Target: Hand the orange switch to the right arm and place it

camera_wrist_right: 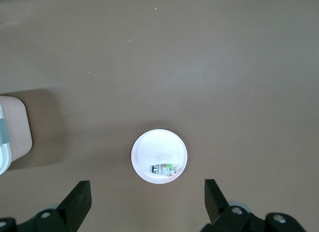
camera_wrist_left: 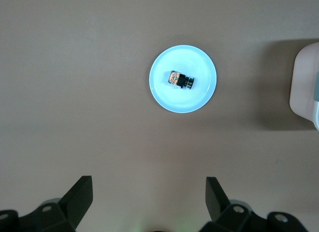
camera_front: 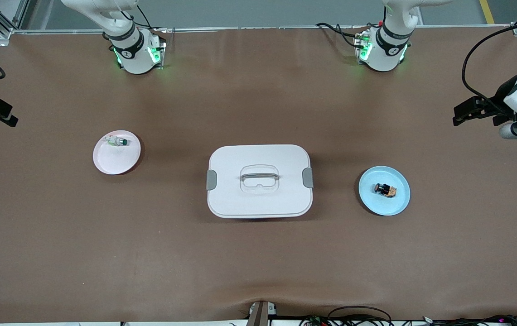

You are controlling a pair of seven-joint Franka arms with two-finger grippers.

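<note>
Brown table point(camera_front: 258, 262): orange switch point(camera_front: 385, 189) lies in blue plate point(camera_front: 398, 206).

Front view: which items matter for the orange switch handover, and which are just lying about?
In the job:
- orange switch, lying on the blue plate
- left tool, open, high over the table beside that plate
- right tool, open, high over the table beside the white plate

Lying about:
- white plate
- green-capped switch on it
- lidded white box, mid-table
</note>
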